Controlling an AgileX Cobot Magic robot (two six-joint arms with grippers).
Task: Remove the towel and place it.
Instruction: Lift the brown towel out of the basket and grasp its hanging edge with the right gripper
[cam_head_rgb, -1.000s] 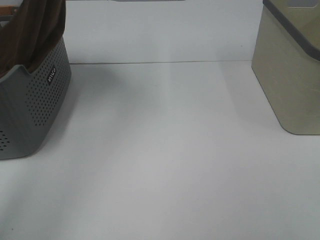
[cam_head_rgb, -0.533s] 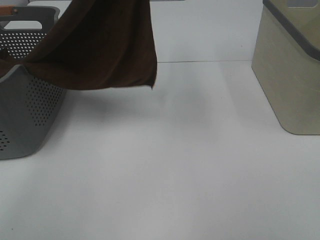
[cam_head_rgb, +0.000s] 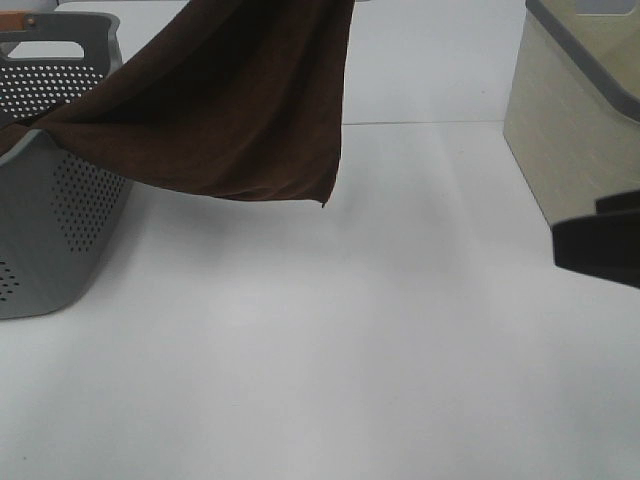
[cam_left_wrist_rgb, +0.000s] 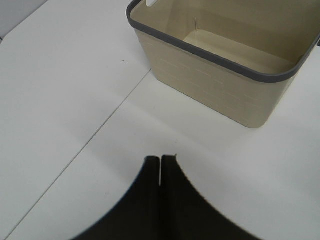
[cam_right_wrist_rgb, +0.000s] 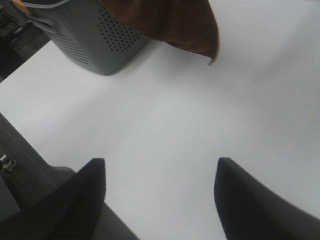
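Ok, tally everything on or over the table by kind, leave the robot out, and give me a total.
Baskets: 2 (grey perforated basket, beige bin)
Towels: 1 (dark brown towel, lifted above the table beside the grey one)
Total: 3

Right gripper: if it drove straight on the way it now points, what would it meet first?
Probably the bare white table: the right gripper, fingers open, aims down at it with nothing between. The towel and grey basket sit farther along that line; depth is unclear.
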